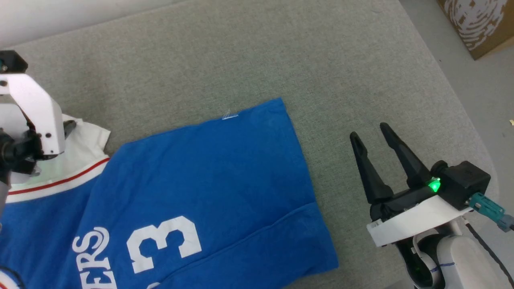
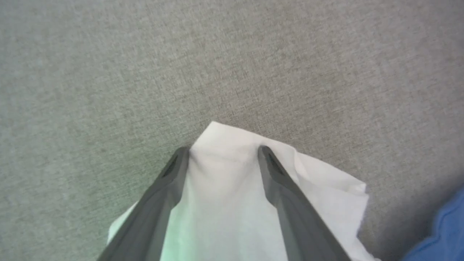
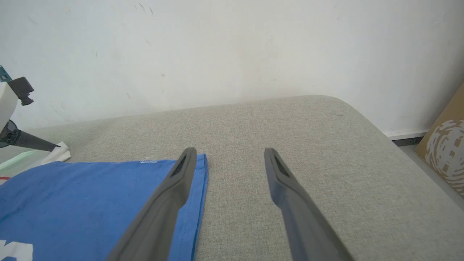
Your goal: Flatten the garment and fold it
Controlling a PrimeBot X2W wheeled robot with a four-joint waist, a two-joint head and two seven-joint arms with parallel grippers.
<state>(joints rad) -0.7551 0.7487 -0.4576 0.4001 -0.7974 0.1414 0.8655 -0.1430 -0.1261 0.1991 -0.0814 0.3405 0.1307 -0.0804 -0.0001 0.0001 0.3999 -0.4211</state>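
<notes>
— Where's the shirt (image 1: 209, 172)?
— On the grey fabric surface (image 1: 241, 60), toward its left edge. My left pincer (image 2: 223, 149) gapes over its sleeve (image 2: 326, 195), gripping nothing; right pincer (image 1: 368, 131) open, empty.
— Risk?
— A shallow pinch could bunch the sleeve.

White shell (image 1: 409, 220), black tapered right tool (image 1: 368, 131) (green light (image 1: 433, 185), teal plug (image 1: 486, 204))

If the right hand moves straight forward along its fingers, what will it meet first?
The right hand would likely meet the white wall first. Depth is unclear.
</notes>
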